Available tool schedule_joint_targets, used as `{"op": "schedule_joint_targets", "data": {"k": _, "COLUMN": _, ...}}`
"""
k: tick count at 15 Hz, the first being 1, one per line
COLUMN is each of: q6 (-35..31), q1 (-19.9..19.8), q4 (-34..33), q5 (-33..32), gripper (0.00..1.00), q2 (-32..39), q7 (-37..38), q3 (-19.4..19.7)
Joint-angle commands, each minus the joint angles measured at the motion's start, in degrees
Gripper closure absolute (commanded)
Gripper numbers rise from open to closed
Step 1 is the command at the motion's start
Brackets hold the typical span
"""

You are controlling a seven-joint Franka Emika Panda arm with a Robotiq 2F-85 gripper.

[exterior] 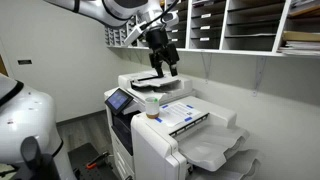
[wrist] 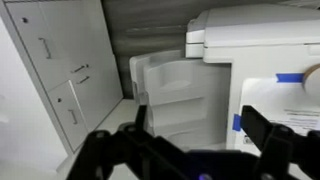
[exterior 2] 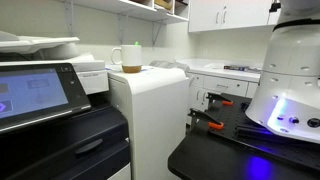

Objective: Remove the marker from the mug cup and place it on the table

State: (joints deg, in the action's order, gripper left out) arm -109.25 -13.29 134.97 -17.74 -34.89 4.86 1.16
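The mug cup (exterior: 152,104), pale white with a tan lower part, stands upright on the flat white top of the copier, the table (exterior: 185,112). It also shows in an exterior view (exterior 2: 130,58) on the table (exterior 2: 150,78). I see a green marker tip sticking up out of the cup. My gripper (exterior: 163,68) hangs in the air above the copier's output-tray side, higher than the cup. In the wrist view my gripper (wrist: 200,125) is open wide, with nothing between the fingers. The cup is partly in the wrist view, at the right edge.
Wall pigeonhole shelves (exterior: 240,25) with papers run above the copier. The dark control panel (exterior: 122,100) is at the copier's front, and the output trays (exterior: 215,150) stick out at its side. A white machine body (exterior 2: 290,70) stands on a black bench (exterior 2: 240,150).
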Motion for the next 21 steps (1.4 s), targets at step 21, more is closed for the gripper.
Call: {"op": "schedule_joint_targets", "data": {"k": 21, "q6": 5.4, "q1": 17.9, "q4": -11.3, "q5": 0.7, "gripper": 0.0, "q2": 28.3, "q7": -30.3, "q3": -2.4}}
